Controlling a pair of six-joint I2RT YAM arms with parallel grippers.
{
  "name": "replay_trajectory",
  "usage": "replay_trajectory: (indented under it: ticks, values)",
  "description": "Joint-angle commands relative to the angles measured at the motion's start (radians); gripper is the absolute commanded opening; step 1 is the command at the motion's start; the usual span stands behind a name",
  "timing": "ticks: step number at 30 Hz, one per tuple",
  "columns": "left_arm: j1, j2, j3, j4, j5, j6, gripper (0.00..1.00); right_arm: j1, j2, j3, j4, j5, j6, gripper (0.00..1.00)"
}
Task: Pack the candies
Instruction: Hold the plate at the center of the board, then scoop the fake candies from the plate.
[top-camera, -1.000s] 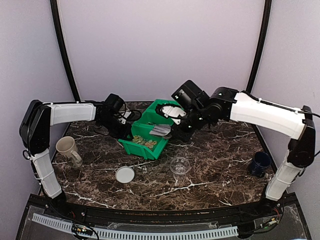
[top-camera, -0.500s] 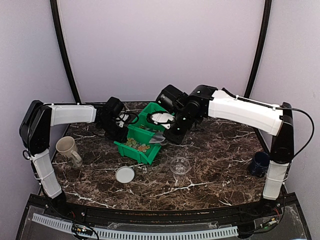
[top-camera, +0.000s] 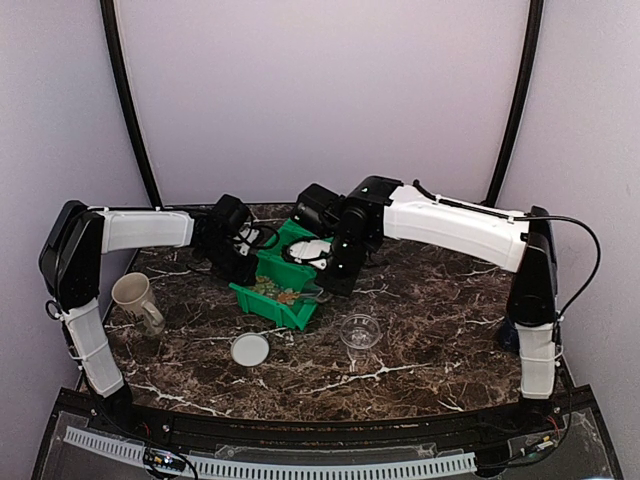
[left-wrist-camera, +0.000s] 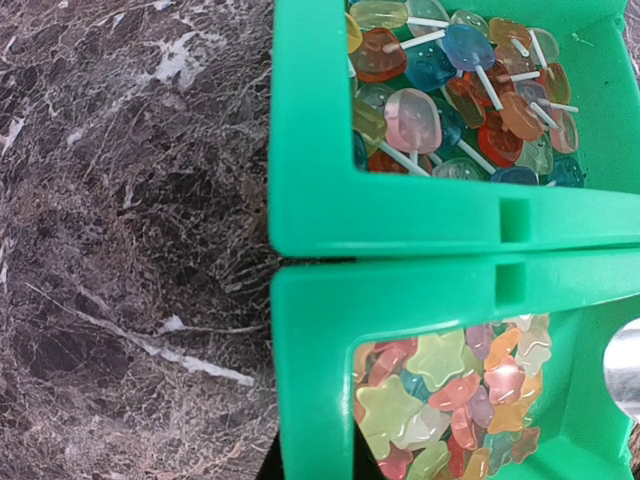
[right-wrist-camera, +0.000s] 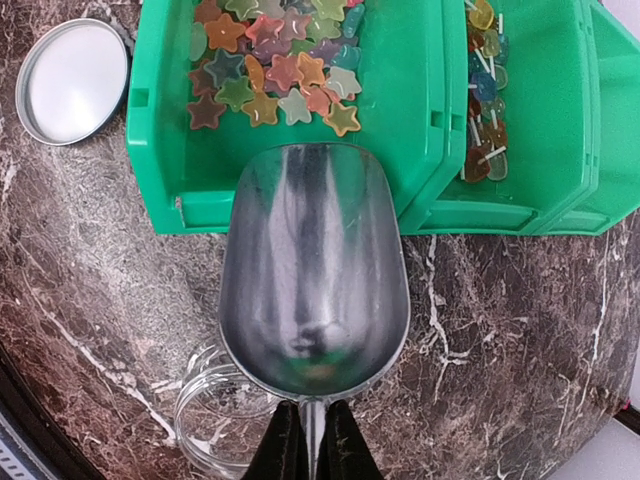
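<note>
With my right end effector (right-wrist-camera: 306, 445) pinching the handle of the empty scoop (right-wrist-camera: 313, 280) at the 3 o'clock edge of the bin (right-wrist-camera: 155, 150), the candies (right-wrist-camera: 270, 70) lie in the bin and the cup (right-wrist-camera: 205, 420) at 4 o'clock appears unfilled, so all packing is left.

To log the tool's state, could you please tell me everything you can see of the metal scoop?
The metal scoop is shiny and silvery, with a deep rounded bowl and a thin handle clamped between the fingers of the right gripper. It looks empty, showing only reflections. Its mouth overlaps the right wall of the green bin near the star candies; contact is unclear.
</note>
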Motion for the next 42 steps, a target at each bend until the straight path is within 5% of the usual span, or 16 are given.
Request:
replay_trajectory:
  ticks: [1, 20, 42]
  values:
    - [-0.017, -0.072, 0.028, 0.137, 0.037, 0.02, 0.0, 0.014, 0.047, 0.085, -0.029, 0.026, -0.023, 0.0]
    - [-0.065, -0.139, -0.035, 0.218, 0.003, 0.047, 0.0, 0.043, 0.228, 0.168, -0.021, 0.071, -0.06, 0.0]
    - [-0.064, -0.212, -0.061, 0.282, 0.119, 0.025, 0.0, 0.041, 0.197, -0.217, 0.576, -0.01, -0.015, 0.0]
